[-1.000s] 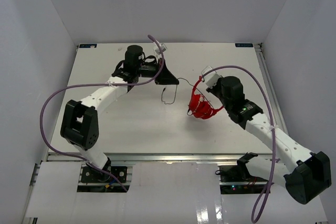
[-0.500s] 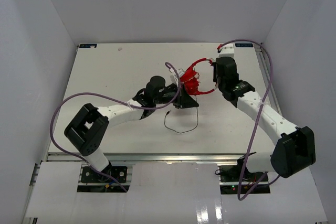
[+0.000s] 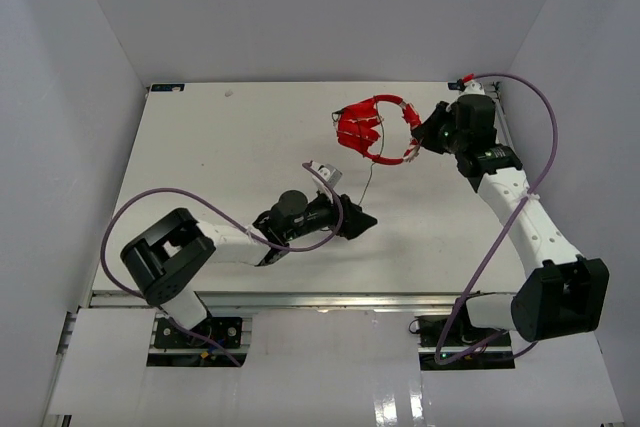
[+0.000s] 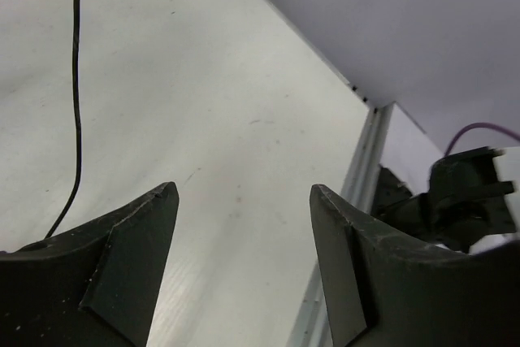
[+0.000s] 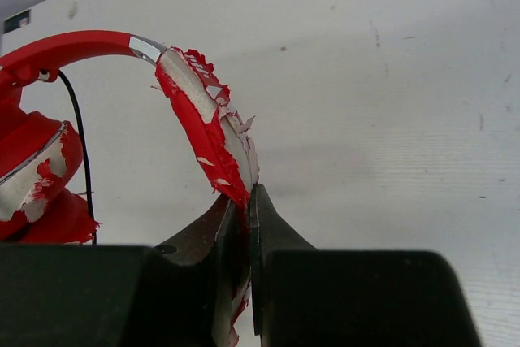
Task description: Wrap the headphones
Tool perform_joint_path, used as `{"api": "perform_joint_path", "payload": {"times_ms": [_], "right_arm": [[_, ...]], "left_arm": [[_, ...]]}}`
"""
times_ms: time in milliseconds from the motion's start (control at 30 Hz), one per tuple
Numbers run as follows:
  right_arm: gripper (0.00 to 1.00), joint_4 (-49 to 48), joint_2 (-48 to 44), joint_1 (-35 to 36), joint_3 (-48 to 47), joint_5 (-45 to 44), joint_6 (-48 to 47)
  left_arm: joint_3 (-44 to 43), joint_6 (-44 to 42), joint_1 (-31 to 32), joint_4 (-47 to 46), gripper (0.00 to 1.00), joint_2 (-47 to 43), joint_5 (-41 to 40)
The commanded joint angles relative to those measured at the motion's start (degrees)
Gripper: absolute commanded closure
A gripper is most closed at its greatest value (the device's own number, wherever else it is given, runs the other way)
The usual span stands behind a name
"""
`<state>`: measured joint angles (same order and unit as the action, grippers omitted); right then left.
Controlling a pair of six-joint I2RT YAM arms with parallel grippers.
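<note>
**Fig. – Two-arm rig, headphone wrap.**

**R. arm.** Right end effector (image 5: 248, 194): jaws shut tight, pinching the headband (image 5: 203, 119) edge-on. The padding there is flaked, w/ white showing through the red. The headphones (image 3: 360, 130) lie at approx. 1 o'clock of tabletop (image 3: 220, 147) centre. In the top view the end effector sits at the 3 o'clock side of the headband arc, and the earcups (image 5: 36, 168) are bunched at the 9 o'clock end. Whether the set touches the tabletop: cannot tell. A purple robot cable (image 3: 530, 112) loops over the arm by the tabletop's 3 o'clock edge.

**L. arm.** Left end effector (image 4: 244, 201): jaws wide apart, nothing between them, only bare tabletop. It is at approx. 6 o'clock of the headphones, well apart from them, and points toward 3 o'clock. The thin black cable (image 4: 77, 119) drops from the earcups toward 6 o'clock. It passes just outside the left-hand finger (image 4: 130, 253); contact w/ it cannot be told.
</note>
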<state>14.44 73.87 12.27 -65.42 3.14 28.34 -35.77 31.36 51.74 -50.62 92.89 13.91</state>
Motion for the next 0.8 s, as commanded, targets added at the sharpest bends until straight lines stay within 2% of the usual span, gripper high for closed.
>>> {"api": "perform_joint_path", "payload": {"times_ms": [0,133,300,467,567,600,667,767], "right_arm": [[0.92,-2.5,-5.0,0.2,-5.1,9.6,3.4],[0.92,-1.2,-6.8,-0.1,-7.1,12.3,2.6],[0.92,-0.3,-7.8,-1.1,-9.5,15.8,-2.0],[0.92,-0.5,-8.5,-1.9,-9.0,20.2,-3.1],[0.92,-0.6,-8.4,-2.1,-8.7,19.6,-3.7],[0.92,-0.6,-8.3,-2.2,-8.8,19.5,-4.1],[0.92,-0.5,-8.3,-2.5,-8.9,19.6,-4.6],[0.92,-0.5,-8.2,-2.6,-8.8,20.7,-4.7]], "left_arm": [[-3.3,-8.3,-0.1,-5.4,0.19,5.1,-0.2],[-4.7,-14.5,-0.1,-6.0,0.18,7.5,-5.9],[-1.7,-22.9,-0.1,-3.7,0.2,3.4,-10.7],[4.2,-25.8,-0.1,-2.1,0.26,-3.4,-12.9],[7.2,-26.4,-0.1,-3.1,0.31,-7.3,-11.2],[7.9,-26.3,0.0,-2.7,0.31,-8.6,-7.7],[9.0,-26.0,0.0,-1.6,0.31,-10.8,-3.3],[9.8,-26.8,0.0,0.1,0.28,-11.5,-2.4]]}}
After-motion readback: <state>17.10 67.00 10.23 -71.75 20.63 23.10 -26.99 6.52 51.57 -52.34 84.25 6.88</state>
